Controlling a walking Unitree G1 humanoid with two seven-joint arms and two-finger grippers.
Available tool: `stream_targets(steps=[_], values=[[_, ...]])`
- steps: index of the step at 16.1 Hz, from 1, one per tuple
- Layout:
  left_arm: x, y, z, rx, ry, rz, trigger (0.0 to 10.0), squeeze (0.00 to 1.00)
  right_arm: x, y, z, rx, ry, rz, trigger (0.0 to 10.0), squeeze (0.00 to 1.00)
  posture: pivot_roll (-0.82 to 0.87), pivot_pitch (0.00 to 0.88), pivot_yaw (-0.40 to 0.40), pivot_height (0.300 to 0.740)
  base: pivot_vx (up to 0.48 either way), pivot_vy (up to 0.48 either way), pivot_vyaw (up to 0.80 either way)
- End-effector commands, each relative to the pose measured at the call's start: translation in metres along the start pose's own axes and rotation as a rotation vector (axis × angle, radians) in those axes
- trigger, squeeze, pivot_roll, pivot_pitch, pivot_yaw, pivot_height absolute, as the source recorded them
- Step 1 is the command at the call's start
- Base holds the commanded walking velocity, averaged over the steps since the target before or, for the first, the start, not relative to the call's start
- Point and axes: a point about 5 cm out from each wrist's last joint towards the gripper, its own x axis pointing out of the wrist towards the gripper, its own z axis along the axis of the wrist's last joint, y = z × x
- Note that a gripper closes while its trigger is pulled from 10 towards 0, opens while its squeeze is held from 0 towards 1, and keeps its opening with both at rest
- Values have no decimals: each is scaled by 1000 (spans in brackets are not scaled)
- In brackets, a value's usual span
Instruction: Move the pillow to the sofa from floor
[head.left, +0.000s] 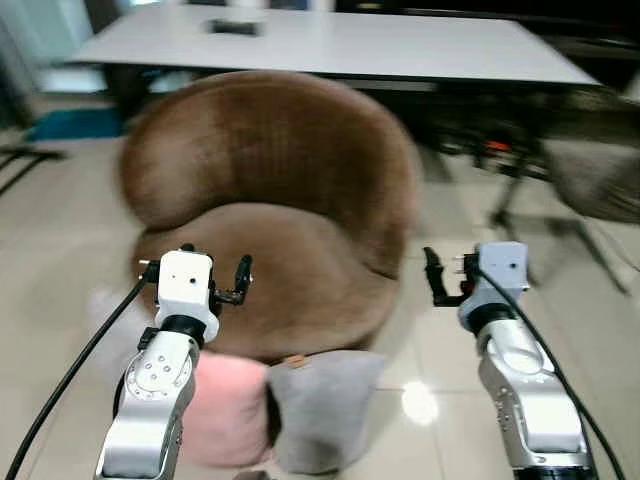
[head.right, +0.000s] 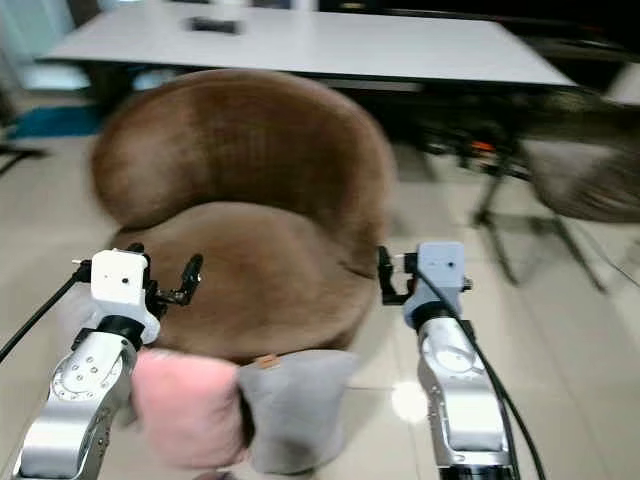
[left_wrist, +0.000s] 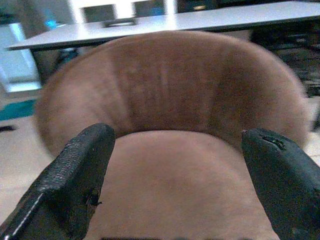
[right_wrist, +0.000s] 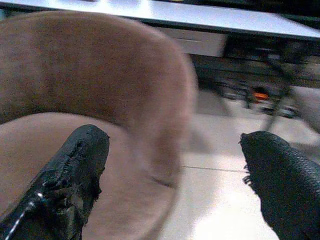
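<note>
A pink pillow (head.left: 225, 405) and a grey pillow (head.left: 320, 405) lie side by side on the tiled floor, against the front of a round brown sofa chair (head.left: 270, 190). My left gripper (head.left: 195, 272) is held up over the seat's front left, above the pink pillow, open and empty. In the left wrist view its fingers (left_wrist: 75, 175) frame the brown seat and backrest. To the right of the chair, my right gripper (head.left: 440, 278) hangs over the floor, also open and empty. The right wrist view has the chair's right edge between its fingers (right_wrist: 75, 170).
A long white table (head.left: 330, 45) stands behind the chair with a dark object (head.left: 232, 27) on it. A grey chair (head.left: 595, 180) and black stand legs (head.left: 510, 200) are at the right. Something pale (head.left: 105, 310) lies left of the sofa's base. The picture is blurred.
</note>
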Motion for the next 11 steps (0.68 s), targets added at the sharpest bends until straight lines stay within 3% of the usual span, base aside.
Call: stream_targets(steps=[1,11], values=[[0,-2,1,15,-7,-3,10000,1000,2,-1,3,-4,-13,-1,10000,1000,-18,0,-14,740,0,-334,800],[0,0,-1,32,-14,8,10000,1000,4,2,-1,-3,1,19,10000,1000,-8,0,-23,740,0,-338,800]])
